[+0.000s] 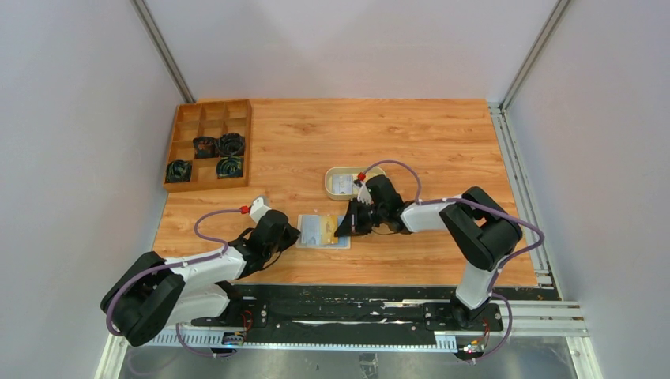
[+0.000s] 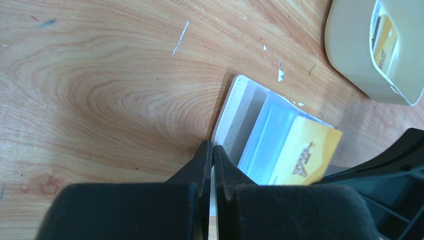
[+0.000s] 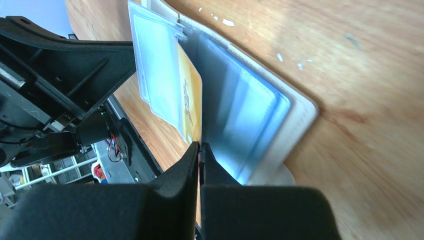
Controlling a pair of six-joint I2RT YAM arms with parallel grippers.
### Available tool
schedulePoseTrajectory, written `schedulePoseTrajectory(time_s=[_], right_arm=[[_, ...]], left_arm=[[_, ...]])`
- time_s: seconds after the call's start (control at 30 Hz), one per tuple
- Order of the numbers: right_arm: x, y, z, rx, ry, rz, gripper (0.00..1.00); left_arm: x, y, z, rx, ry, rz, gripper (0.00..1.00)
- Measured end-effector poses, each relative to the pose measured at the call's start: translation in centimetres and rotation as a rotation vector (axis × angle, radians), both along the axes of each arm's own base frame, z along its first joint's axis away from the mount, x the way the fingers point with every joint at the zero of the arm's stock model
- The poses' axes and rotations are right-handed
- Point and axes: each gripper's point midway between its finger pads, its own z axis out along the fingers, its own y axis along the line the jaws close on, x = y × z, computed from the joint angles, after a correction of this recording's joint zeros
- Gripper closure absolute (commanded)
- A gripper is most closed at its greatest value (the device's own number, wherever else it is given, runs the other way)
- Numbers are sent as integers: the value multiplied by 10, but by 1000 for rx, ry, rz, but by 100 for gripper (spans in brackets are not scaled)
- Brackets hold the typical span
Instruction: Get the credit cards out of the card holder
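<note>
Nearest to us, in each wrist view, are our own black fingers. On the left gripper (image 2: 212, 147) the fingers are pressed together at the near edge of the card holder (image 2: 240, 107), and a thin pale strip between them suggests that they pinch the rim of its cream cover. On the right gripper (image 3: 199, 146) the fingers are also closed, and they meet exactly on the lower corner of a yellow credit card (image 3: 191, 100), so we read this as a pinch on that card. The card is partly out of a clear pocket of the holder (image 3: 250, 115), which lies open with its pale blue-grey pockets showing. From above, we see the card holder (image 1: 324, 233) on the wooden table (image 1: 355, 134), near the front edge and between the two arms: the left gripper (image 1: 291, 234) is at its left side and the right gripper (image 1: 345, 227) at its right side. Just behind the right gripper stands an oval cream tray (image 1: 336, 172), and another card (image 1: 343, 184) lies in it. The left wrist view shows this tray (image 2: 350, 50) well apart from the holder, with a card (image 2: 385, 40) leaning inside. At the far left of the table is a wooden box (image 1: 175, 130) with compartments, and some of them hold dark objects (image 1: 205, 147) that we cannot identify.
</note>
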Motion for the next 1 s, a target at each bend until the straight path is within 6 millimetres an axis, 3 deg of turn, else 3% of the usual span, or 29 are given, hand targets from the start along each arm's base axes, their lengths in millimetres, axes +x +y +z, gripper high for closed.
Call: schedulePoseTrajectory(time_s=[0.47,0.53,0.77,0.9,1.0], right_arm=[[33,-57,51,-16,-81,-85,100],[49,-64,64,-13,-109,-110,100],[140,-99,114,-37,-242,-230,100],[161,-101,104,-88,-233,-216,100],[154,-104,72,-144,-147,-187,100]], left_arm=[[-2,3,0,8,5,3,100],[-3,4,0,11,7,4,100],[-6,9,1,37,11,3,100],[-7,13,2,61,13,5,100],[-9,18,3,90,19,6,100]])
